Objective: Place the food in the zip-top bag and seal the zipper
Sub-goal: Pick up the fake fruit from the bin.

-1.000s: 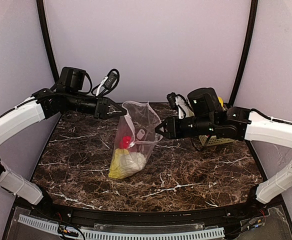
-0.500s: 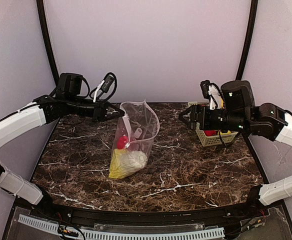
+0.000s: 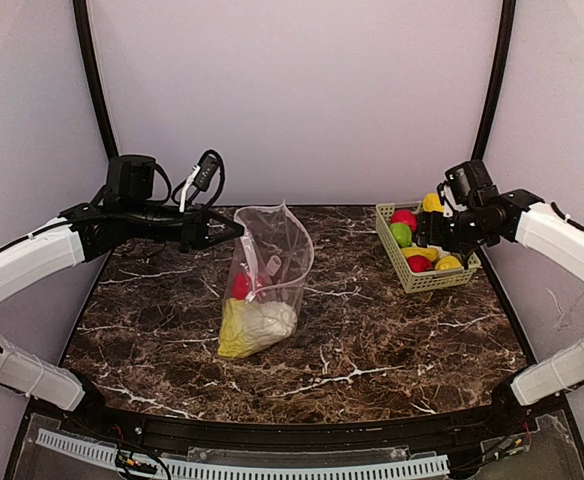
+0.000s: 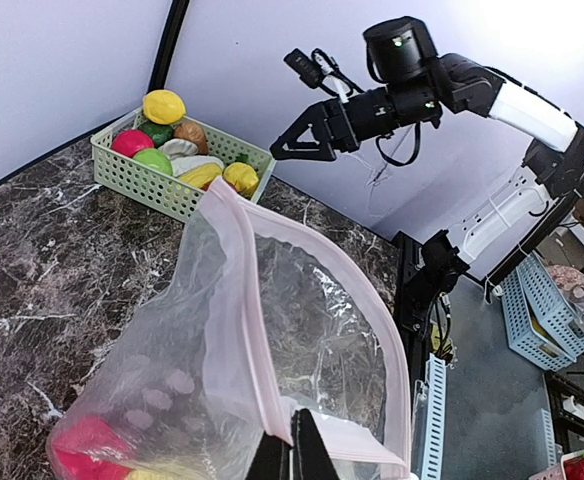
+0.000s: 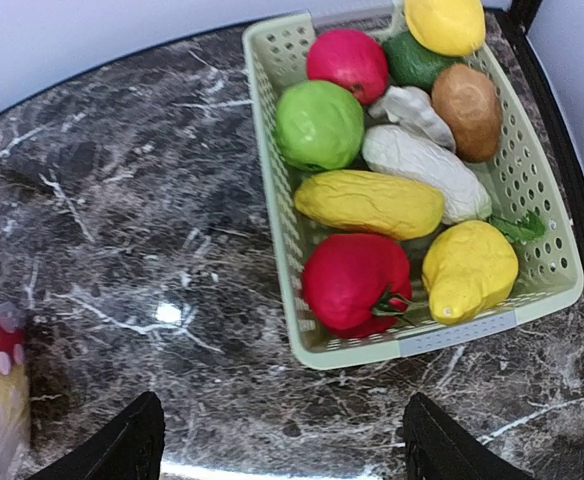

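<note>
The clear zip-top bag (image 3: 272,262) stands upright at the table's middle with its mouth open. My left gripper (image 3: 234,228) (image 4: 294,447) is shut on the pink zipper strip (image 4: 244,325) at the mouth's left end. Inside the bag lie food pieces: a red white-spotted piece (image 3: 242,286), a yellow leafy cabbage (image 3: 232,338) and a pale lumpy piece (image 3: 270,320). My right gripper (image 3: 430,228) (image 5: 282,462) hangs open and holds nothing. It is over the left front corner of the green basket (image 5: 272,205), well apart from the bag. More food fills that basket, among it a red tomato (image 5: 357,280).
The light green mesh basket (image 3: 414,282) sits at the back right, near the table's right edge. Black frame posts (image 3: 94,90) rise at both back corners. A cable loop (image 3: 204,172) hangs over the left wrist.
My right gripper has let go of the bag's right mouth edge, opened, and swung right and back to above the basket. The left gripper still holds the bag upright.
</note>
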Robot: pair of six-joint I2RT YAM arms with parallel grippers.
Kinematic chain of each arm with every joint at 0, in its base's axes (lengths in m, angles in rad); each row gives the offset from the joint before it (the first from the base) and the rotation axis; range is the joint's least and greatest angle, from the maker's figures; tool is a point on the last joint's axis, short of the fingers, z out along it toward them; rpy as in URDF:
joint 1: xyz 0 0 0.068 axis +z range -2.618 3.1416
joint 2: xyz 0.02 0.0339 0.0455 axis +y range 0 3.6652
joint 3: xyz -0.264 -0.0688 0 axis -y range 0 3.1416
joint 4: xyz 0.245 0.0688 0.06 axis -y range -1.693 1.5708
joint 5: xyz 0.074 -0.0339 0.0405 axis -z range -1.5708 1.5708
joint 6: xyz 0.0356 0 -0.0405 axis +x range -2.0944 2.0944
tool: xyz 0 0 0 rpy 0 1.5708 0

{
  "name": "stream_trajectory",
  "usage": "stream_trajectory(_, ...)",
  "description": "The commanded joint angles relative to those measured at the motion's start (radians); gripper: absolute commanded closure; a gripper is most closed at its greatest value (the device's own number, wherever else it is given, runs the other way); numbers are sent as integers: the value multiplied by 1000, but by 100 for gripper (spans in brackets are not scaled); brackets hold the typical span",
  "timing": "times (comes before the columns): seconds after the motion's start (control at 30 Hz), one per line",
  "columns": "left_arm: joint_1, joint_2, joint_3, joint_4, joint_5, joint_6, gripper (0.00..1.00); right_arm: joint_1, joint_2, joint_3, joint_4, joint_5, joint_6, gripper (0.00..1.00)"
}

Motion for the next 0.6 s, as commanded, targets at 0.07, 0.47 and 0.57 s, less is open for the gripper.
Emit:
stream_trajectory(0.07,6,-13,-18,31,-13,-5,99,-129,165,28,50,-135,-113,21)
stream_trajectory(0.47,6,-19,-18,24,-14,-3,99,-260,435,137,99,-294,-174,31)
stream_trajectory(0.57,6,-18,-15,22,-13,-2,99,-264,471,147,104,-295,-169,31)
